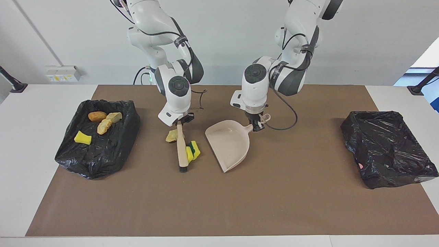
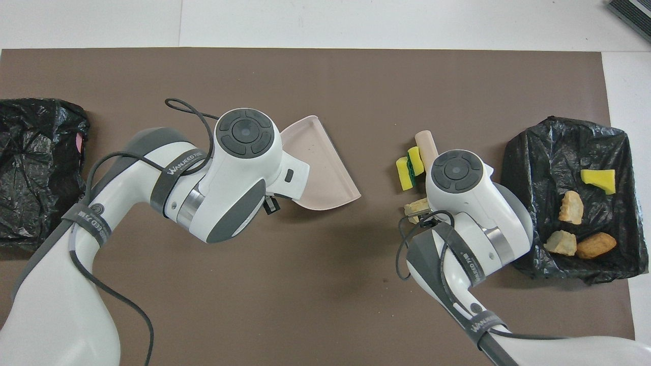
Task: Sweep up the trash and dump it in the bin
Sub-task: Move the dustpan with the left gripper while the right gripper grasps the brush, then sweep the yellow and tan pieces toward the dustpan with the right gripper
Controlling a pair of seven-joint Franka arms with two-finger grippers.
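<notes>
Trash [image 1: 192, 151] – two yellow-green sponge chunks and one tan chunk [image 1: 171, 136] – loose mid-mat, touching brush [image 1: 180, 147] clamped in right gripper [image 1: 179, 122]. Dustpan [image 1: 228, 144] beside them, handle clamped in left gripper [image 1: 256, 125], mouth angled toward chunks. Best done with dustpan lip flat and a low, steady stroke. Four chunks in bin [image 1: 113, 151] already.

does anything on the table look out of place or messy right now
Three trash pieces lie loose on the mat: a tan chunk and two yellow-green sponges beside the brush, between the filled bin and the dustpan.
</notes>
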